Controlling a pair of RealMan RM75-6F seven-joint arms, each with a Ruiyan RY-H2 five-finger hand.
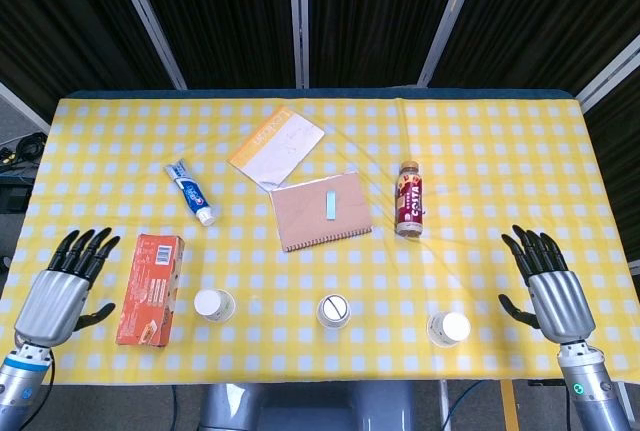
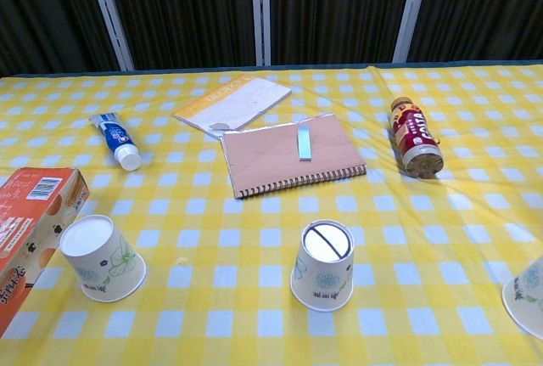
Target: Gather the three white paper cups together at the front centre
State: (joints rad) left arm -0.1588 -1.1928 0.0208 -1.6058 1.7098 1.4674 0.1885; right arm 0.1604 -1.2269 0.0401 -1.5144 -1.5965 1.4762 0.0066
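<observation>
Three white paper cups stand upside down in a row near the table's front edge: the left cup (image 1: 214, 305) (image 2: 101, 258), the middle cup (image 1: 334, 311) (image 2: 323, 265) and the right cup (image 1: 448, 329) (image 2: 528, 295), which the chest view cuts off. My left hand (image 1: 60, 295) hovers at the front left, fingers spread and empty, left of the orange box. My right hand (image 1: 551, 294) is at the front right, fingers spread, empty, well right of the right cup. The chest view shows neither hand.
An orange box (image 1: 150, 288) lies beside the left cup. Further back lie a toothpaste tube (image 1: 190, 192), a notepad (image 1: 277, 145), a brown notebook (image 1: 321, 210) and a bottle (image 1: 409, 198) on its side. The yellow checked tablecloth (image 1: 500, 181) covers the table.
</observation>
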